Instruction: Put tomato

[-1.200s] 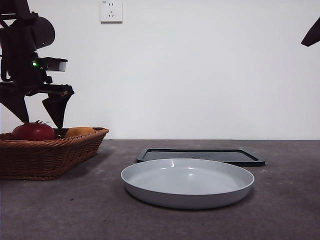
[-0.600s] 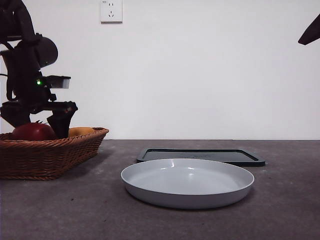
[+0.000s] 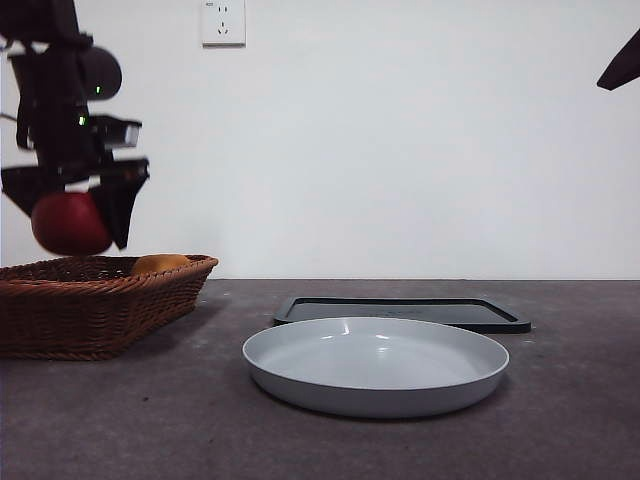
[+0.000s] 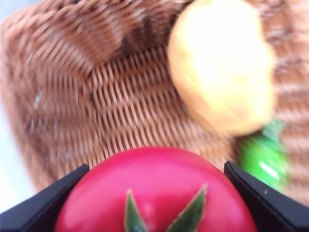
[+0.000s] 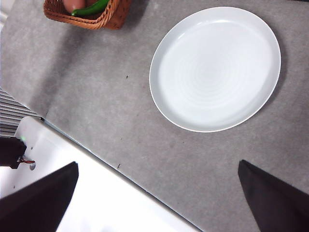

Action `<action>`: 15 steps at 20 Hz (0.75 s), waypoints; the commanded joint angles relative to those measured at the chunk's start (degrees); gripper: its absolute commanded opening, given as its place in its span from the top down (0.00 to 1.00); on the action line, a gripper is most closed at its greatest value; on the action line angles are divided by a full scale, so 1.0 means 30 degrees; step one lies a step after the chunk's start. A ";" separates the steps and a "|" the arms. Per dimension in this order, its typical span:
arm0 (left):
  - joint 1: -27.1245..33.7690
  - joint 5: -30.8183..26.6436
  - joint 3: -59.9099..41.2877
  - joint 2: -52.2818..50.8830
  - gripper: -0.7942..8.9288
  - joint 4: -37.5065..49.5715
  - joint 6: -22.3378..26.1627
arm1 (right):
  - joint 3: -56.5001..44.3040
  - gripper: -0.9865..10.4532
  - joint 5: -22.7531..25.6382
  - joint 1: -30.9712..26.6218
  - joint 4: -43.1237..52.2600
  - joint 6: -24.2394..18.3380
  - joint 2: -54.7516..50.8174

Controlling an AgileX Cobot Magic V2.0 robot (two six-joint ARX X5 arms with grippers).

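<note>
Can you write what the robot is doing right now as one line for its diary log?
left gripper: shut on tomato, lifted above basket | right gripper: open, waiting | plate: nothing on it

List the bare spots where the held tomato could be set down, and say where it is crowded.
The left gripper holds the tomato above the wicker basket. The white plate is bare all over. Bare table lies between basket and plate, and in front of both. The basket is crowded: an orange-yellow fruit and something green lie in it.

Left pincer [image 4: 154, 203] clamping tomato [image 4: 157, 193], wicker basket [image 4: 111, 101] beneath, yellow fruit [image 4: 219, 67], blurred green item [image 4: 264, 157]
</note>
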 commanded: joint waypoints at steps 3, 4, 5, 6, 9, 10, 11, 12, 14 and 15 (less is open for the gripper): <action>-0.1712 0.3351 0.3745 0.0321 0.58 -0.4554 -0.2943 | 0.0335 0.43 0.0554 0.0095 0.0160 -0.0073 -0.0044; -0.2455 0.4058 0.3796 0.0226 0.58 -0.4845 -0.3315 | 0.0335 0.43 0.1355 0.0095 0.0087 -0.0138 -0.0372; -0.3497 0.4291 0.3789 0.0226 0.58 -0.5340 -0.3585 | 0.0335 0.43 0.2040 0.0095 -0.0051 -0.0138 -0.0838; -0.4510 0.4291 0.3774 0.0226 0.58 -0.5690 -0.3585 | 0.0335 0.43 0.2222 0.0095 -0.0313 -0.0138 -0.1377; -0.7767 0.4277 0.3774 0.0226 0.58 -0.5297 -0.3657 | 0.0335 0.43 0.3898 0.0095 -0.1647 -0.0058 -0.3060; -0.8816 0.4269 0.3774 0.0226 0.58 -0.4969 -0.3723 | 0.0335 0.43 0.4277 0.0095 -0.2142 0.0073 -0.3621; -0.9704 0.4262 0.3774 0.0233 0.58 -0.4692 -0.3723 | 0.0335 0.43 0.4590 0.0095 -0.2543 0.0226 -0.4102; -1.0375 0.4233 0.3774 0.0233 0.58 -0.4495 -0.3723 | 0.0335 0.43 0.4699 0.0095 -0.2769 0.0430 -0.4422; -1.1752 0.3388 0.3767 0.0255 0.58 -0.4029 -0.3759 | 0.0335 0.43 0.4728 0.0095 -0.2951 0.0561 -0.5013; -1.2429 0.2543 0.3738 0.0277 0.58 -0.3679 -0.3752 | 0.0335 0.43 0.4728 0.0095 -0.2965 0.0561 -0.5209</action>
